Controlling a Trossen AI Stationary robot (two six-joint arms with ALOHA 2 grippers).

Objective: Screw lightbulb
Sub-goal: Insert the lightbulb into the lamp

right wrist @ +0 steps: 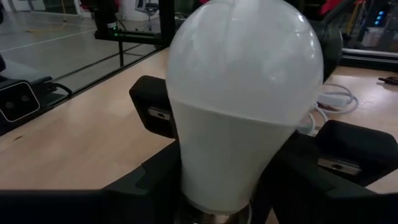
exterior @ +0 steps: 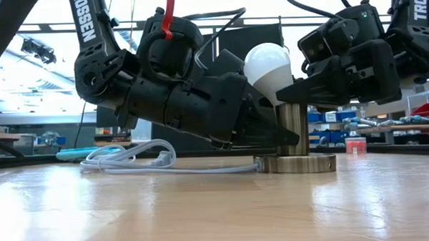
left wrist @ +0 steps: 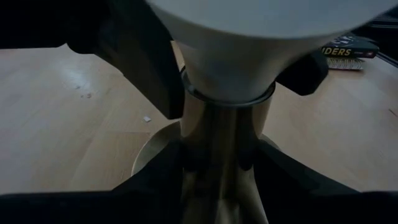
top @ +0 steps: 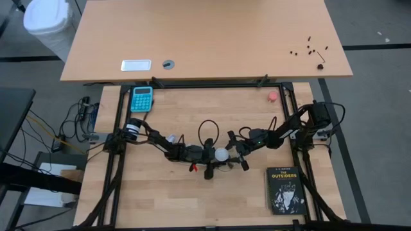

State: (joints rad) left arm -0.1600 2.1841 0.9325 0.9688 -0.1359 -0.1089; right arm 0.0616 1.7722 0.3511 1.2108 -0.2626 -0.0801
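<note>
Bulb (exterior: 268,70) tilted, axis off vertical, seemingly seated in socket (exterior: 293,128); right gripper (right wrist: 239,186) clamped on its neck, left gripper (left wrist: 217,163) clamped on socket stem below.

The place is a robotics lab or workshop. A pale wooden surface (top: 192,199) sits inside a black metal frame (top: 119,128) with cables trailing off to boxes on the grey floor, and a second wooden desk (top: 212,38) stands just behind it. In the low view, shelving with blue bins (exterior: 329,117) and a red box (exterior: 355,144) lines the bright room beyond.
</note>
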